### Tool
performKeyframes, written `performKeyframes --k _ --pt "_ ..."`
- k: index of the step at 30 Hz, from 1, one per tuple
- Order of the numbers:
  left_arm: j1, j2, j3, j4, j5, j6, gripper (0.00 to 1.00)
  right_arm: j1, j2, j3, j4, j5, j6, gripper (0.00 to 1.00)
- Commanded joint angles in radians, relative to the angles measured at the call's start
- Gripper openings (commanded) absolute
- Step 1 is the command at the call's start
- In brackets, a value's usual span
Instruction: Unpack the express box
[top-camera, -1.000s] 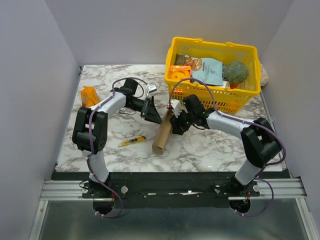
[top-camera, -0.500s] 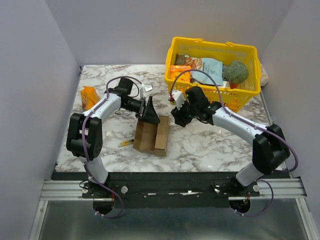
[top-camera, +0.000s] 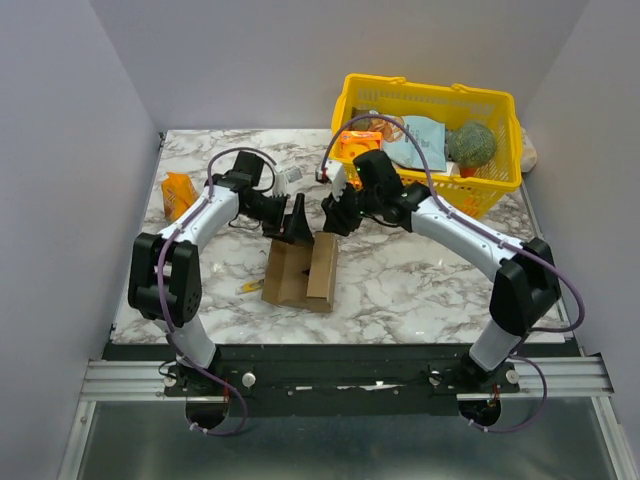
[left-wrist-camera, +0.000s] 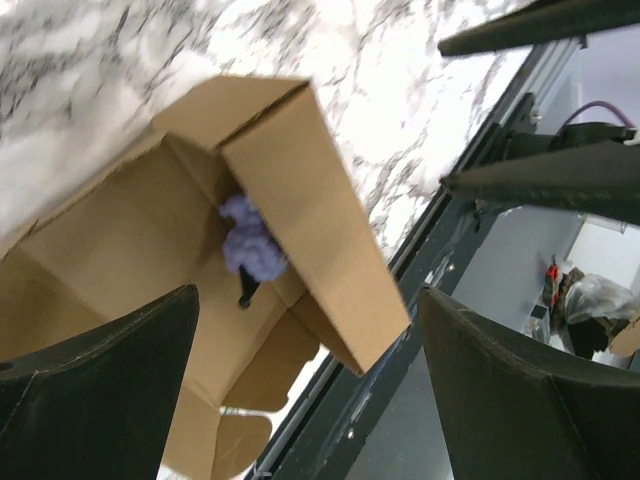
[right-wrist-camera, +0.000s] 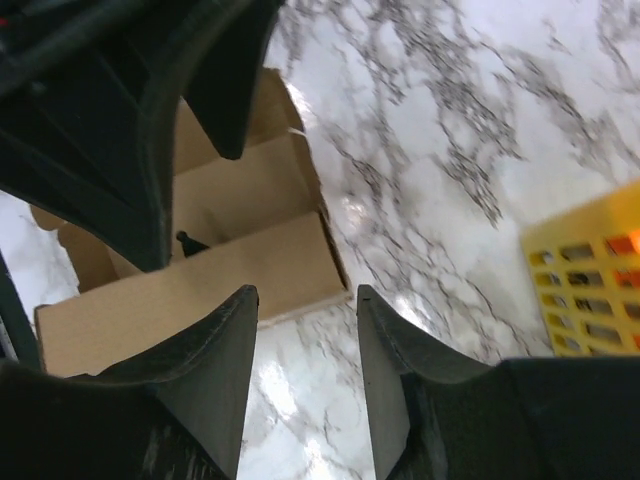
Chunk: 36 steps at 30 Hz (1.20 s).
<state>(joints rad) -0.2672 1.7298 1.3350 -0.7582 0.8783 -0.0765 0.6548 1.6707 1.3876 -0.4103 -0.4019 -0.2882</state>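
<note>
The express box (top-camera: 298, 272) is a small brown carton lying on the marble table with its flaps open. In the left wrist view the express box (left-wrist-camera: 150, 240) shows a purple lump (left-wrist-camera: 250, 245) and a small black piece (left-wrist-camera: 244, 293) inside. My left gripper (top-camera: 297, 222) hangs open and empty over the box's far edge, its jaws wide apart (left-wrist-camera: 308, 295). My right gripper (top-camera: 335, 214) is just right of it, open and empty above the box's far right corner (right-wrist-camera: 305, 292). The box also shows in the right wrist view (right-wrist-camera: 190, 295).
A yellow mesh basket (top-camera: 496, 183) with groceries stands at the back right. An orange snack packet (top-camera: 179, 192) lies at the left. A yellow utility knife (top-camera: 253, 286) lies left of the box.
The box, up on end at the right gripper a second ago, now lies flat and open. The right gripper has risen and moved slightly left, beside the left gripper.
</note>
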Motion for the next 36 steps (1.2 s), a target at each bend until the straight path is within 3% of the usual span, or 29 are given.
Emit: performKeyframes --k 1,5,8,9,11,20,26,30,36 --pt "0.062 -0.071 -0.066 -0.016 -0.093 0.007 0.95 0.065 0.060 0.071 -0.033 -0.112 -0.003 0.43" --pt "0.141 -0.064 -0.117 -0.009 -0.023 0.009 0.75 0.126 0.101 0.087 -0.032 -0.106 -0.005 0.37" --pt "0.146 -0.029 -0.141 0.011 0.126 -0.008 0.60 0.147 0.123 0.083 -0.028 -0.129 0.035 0.33" --pt "0.146 -0.013 -0.151 0.035 0.190 -0.035 0.53 0.152 0.127 0.083 -0.030 -0.143 0.053 0.33" --pt "0.141 0.019 -0.190 0.103 0.266 -0.126 0.48 0.163 0.145 0.082 -0.030 -0.153 0.067 0.32" --pt "0.135 0.151 -0.126 0.002 0.021 -0.040 0.46 0.241 0.244 0.091 0.007 -0.138 0.124 0.33" --pt "0.135 0.197 -0.126 -0.030 -0.001 0.000 0.46 0.266 0.270 0.059 0.014 0.046 0.127 0.31" --pt "0.135 0.208 -0.135 -0.036 -0.041 0.009 0.47 0.255 0.201 -0.054 0.019 0.213 0.066 0.28" --pt "0.135 0.203 -0.125 -0.063 -0.068 0.047 0.48 0.223 0.009 -0.223 0.021 0.239 -0.015 0.27"
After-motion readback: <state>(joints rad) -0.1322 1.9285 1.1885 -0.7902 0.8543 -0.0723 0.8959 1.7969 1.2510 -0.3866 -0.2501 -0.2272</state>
